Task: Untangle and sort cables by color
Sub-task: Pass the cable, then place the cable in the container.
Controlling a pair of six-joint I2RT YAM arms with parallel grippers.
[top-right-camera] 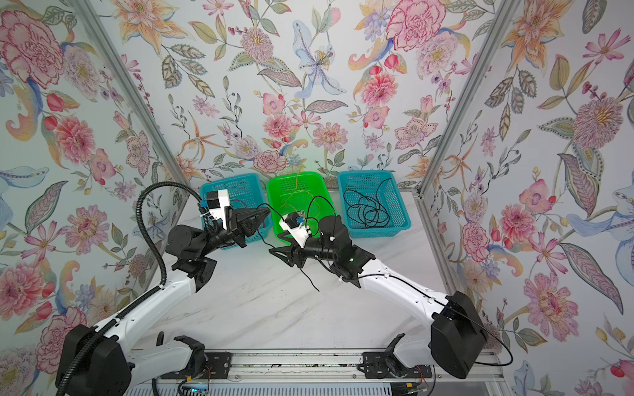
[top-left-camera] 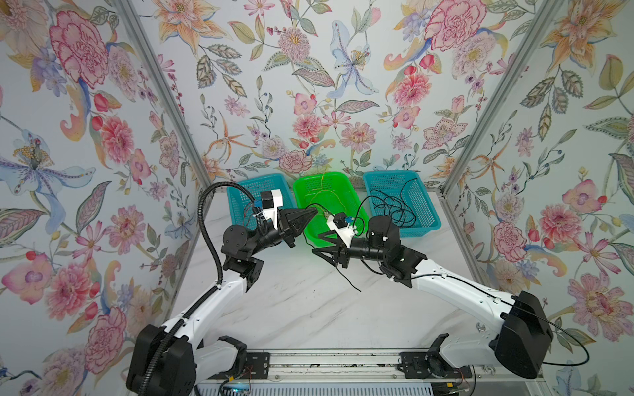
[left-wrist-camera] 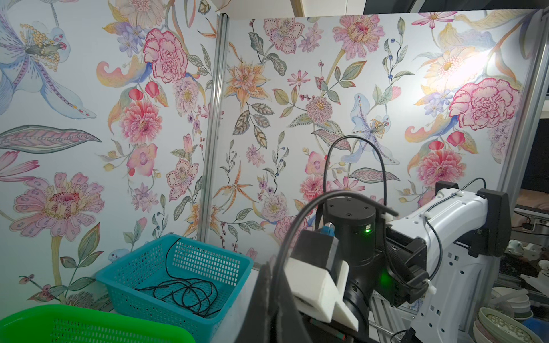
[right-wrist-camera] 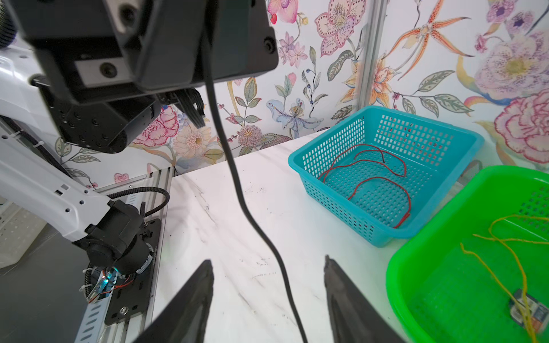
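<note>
My left gripper (top-left-camera: pixel 314 212) (left-wrist-camera: pixel 269 267) is shut on a loose black cable (right-wrist-camera: pixel 239 190), raised near the green basket's front left corner. The cable hangs down, passes between the spread fingers of my right gripper (top-left-camera: pixel 317 244) (right-wrist-camera: pixel 267 259), which is open and not touching it, and its tail (top-left-camera: pixel 348 279) hangs above the marble table. Red cables (right-wrist-camera: pixel 386 179) lie in the left blue basket (right-wrist-camera: pixel 300 157). Yellow cables (right-wrist-camera: pixel 493 273) lie in the green basket (top-left-camera: pixel 322 174). A tangle of black cables (top-left-camera: pixel 394 209) (left-wrist-camera: pixel 190 289) sits in the right blue basket (top-left-camera: pixel 425 205).
The three baskets stand in a row against the back wall. A small blue and white piece (right-wrist-camera: pixel 528 311) lies in the green basket with the yellow cables. Flowered walls close in both sides. A metal rail (top-left-camera: pixel 326 363) runs along the table's front edge.
</note>
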